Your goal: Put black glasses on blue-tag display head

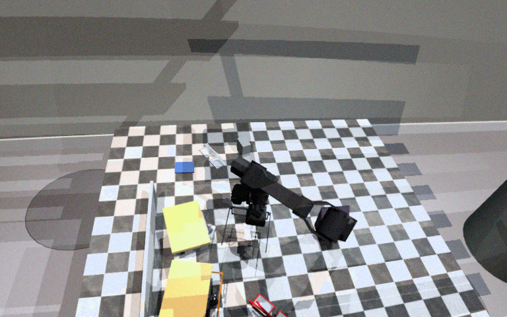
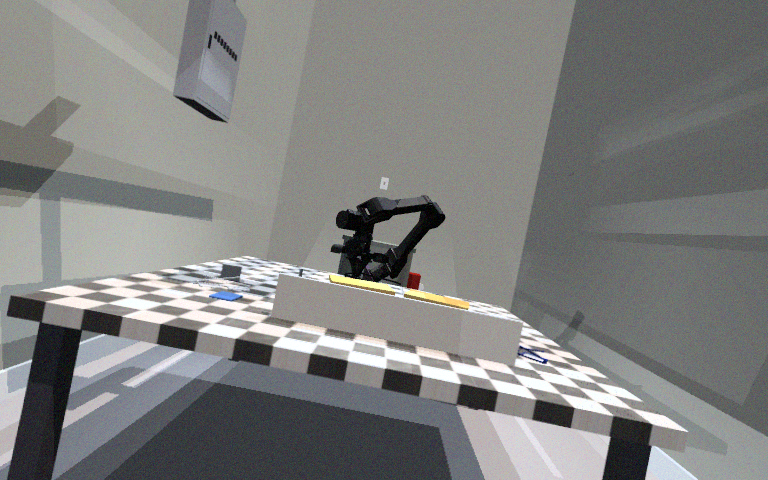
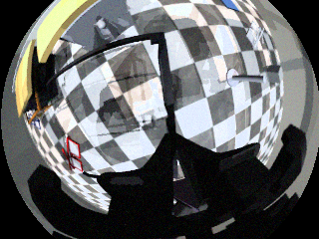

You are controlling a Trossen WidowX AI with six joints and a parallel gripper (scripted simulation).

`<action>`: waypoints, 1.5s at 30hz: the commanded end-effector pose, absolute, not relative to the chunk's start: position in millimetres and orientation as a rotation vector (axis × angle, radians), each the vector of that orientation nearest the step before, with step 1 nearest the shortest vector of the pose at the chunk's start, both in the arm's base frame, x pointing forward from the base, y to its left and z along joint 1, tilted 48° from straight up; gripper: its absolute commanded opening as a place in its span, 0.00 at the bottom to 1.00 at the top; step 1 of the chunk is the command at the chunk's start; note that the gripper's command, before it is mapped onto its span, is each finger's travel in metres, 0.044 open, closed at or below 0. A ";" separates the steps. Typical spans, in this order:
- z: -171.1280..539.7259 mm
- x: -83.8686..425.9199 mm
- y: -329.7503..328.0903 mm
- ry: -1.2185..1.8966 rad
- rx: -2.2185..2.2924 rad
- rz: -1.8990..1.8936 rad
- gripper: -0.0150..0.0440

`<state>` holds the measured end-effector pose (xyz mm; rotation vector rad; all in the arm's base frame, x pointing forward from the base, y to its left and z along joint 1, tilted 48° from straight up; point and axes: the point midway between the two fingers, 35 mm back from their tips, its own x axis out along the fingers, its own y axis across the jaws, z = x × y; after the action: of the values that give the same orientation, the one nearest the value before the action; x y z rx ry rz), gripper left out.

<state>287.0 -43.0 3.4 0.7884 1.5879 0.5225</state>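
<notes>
My gripper (image 1: 255, 215) (image 3: 170, 135) is shut on the black glasses (image 1: 268, 231) (image 3: 166, 75), gripping the front frame. The glasses are in the air, to the right of the yellow slabs in the top view, with both temples open and pointing to that view's lower edge. They do not touch a head. A grey head shape (image 3: 102, 25) shows partly at the top of the wrist view, by a yellow slab (image 1: 187, 226) (image 3: 65, 25). The second head is mostly hidden under the other slab (image 1: 189, 287). I cannot tell which head has the blue tag.
Orange glasses (image 1: 221, 286) are by the second slab. A pale upright panel (image 1: 148, 242) (image 2: 390, 316) stands to the left of the slabs in the top view. Red glasses (image 1: 263, 304) (image 3: 74, 155), clear glasses (image 1: 212, 154), a blue flat square (image 1: 184, 167) (image 2: 225, 296) and a grey block (image 1: 243, 146) (image 2: 231, 271) are on the table.
</notes>
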 end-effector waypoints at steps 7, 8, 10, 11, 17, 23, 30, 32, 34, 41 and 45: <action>27.6 286.2 -69.4 1.581 0.783 0.523 0.25; 28.3 286.1 -69.5 1.580 0.786 0.520 0.25; 31.7 285.5 -70.0 1.578 0.802 0.502 0.25; 34.4 285.0 -70.4 1.576 0.815 0.488 0.25; 57.6 279.6 -72.9 1.555 0.929 0.366 0.25; 80.5 272.4 -74.2 1.525 1.052 0.245 0.25; 105.3 262.3 -73.9 1.481 1.197 0.111 0.25; 111.9 259.1 -73.4 1.466 1.239 0.075 0.25; 118.4 255.8 -72.8 1.451 1.282 0.039 0.25; 139.4 243.7 -69.4 1.393 1.431 -0.080 0.25; 150.2 236.4 -66.6 1.355 1.517 -0.144 0.25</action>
<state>243.5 -69.5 140.5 1.4405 1.3900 -0.0914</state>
